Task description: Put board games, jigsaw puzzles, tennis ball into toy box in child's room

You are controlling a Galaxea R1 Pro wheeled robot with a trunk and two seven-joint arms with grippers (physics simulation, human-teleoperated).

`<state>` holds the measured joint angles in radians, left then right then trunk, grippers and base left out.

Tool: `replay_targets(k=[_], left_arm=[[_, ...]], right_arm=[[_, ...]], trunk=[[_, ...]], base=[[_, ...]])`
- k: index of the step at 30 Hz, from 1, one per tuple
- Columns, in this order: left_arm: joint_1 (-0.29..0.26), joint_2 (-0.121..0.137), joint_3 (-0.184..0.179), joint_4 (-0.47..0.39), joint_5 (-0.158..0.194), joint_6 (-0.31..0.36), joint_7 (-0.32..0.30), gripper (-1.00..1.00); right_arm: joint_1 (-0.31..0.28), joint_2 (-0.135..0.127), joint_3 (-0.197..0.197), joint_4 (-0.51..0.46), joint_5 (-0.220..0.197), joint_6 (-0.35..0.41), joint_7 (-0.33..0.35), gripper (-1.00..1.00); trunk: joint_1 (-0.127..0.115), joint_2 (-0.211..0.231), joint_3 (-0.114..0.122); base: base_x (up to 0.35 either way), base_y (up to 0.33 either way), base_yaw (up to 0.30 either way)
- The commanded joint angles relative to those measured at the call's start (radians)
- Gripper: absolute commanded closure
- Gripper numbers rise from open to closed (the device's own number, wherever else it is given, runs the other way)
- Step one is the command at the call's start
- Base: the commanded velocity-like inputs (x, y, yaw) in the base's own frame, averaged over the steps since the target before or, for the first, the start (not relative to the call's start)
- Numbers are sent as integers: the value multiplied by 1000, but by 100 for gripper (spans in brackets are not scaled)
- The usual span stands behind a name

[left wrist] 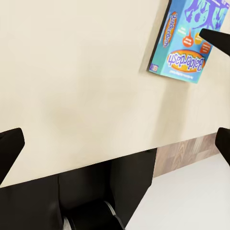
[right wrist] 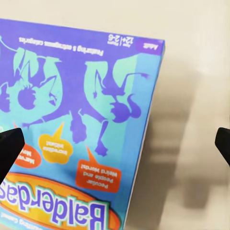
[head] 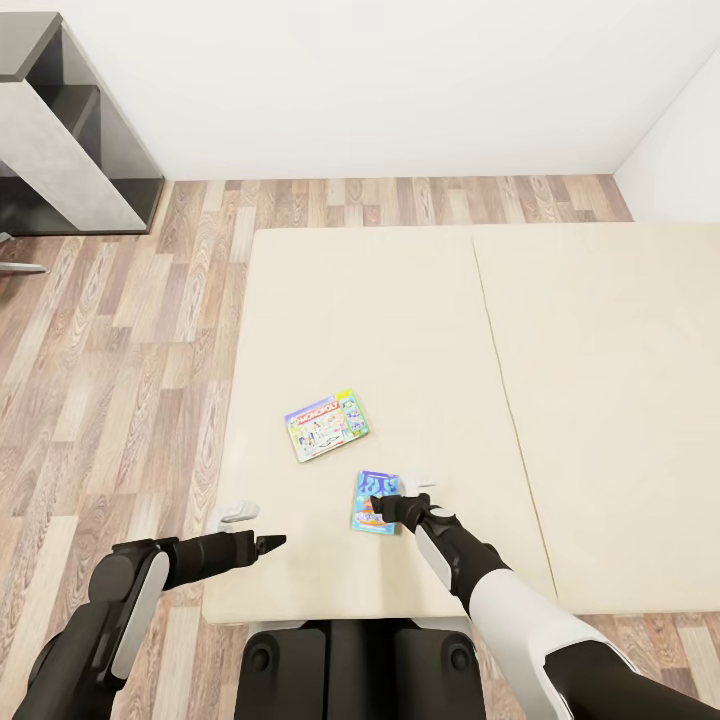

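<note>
Early stage: we reach for the first bed game.
Our right gripper (head: 380,503) hangs spread wide over the blue board game (head: 375,502) near the bed (head: 400,300) front edge; left gripper (head: 270,543) unclenched, empty. Pale board game (head: 327,425) lies mid-mattress, both untouched.

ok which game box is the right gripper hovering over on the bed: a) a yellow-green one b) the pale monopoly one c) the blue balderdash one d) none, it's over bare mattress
c: the right gripper is at the edge of the blue Balderdash box, whose title reads in the right wrist view; the pale Monopoly box lies apart, farther up the bed.
</note>
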<state>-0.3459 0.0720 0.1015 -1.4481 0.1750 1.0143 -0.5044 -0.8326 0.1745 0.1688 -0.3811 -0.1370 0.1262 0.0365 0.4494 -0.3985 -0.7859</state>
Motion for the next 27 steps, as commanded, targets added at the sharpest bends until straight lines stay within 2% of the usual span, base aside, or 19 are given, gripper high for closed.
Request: replay_targets(k=[1, 27], left_arm=[[0, 0, 1, -1, 5, 7, 0, -100], [1, 0, 1, -1, 5, 7, 0, -100]], right_arm=[[0, 0, 3, -1, -10, 4, -1, -100], [1, 0, 3, -1, -9, 1, -1, -100]], trunk=[[1, -2, -1], [1, -2, -1]], base=[[0, 0, 0], [0, 18, 0]])
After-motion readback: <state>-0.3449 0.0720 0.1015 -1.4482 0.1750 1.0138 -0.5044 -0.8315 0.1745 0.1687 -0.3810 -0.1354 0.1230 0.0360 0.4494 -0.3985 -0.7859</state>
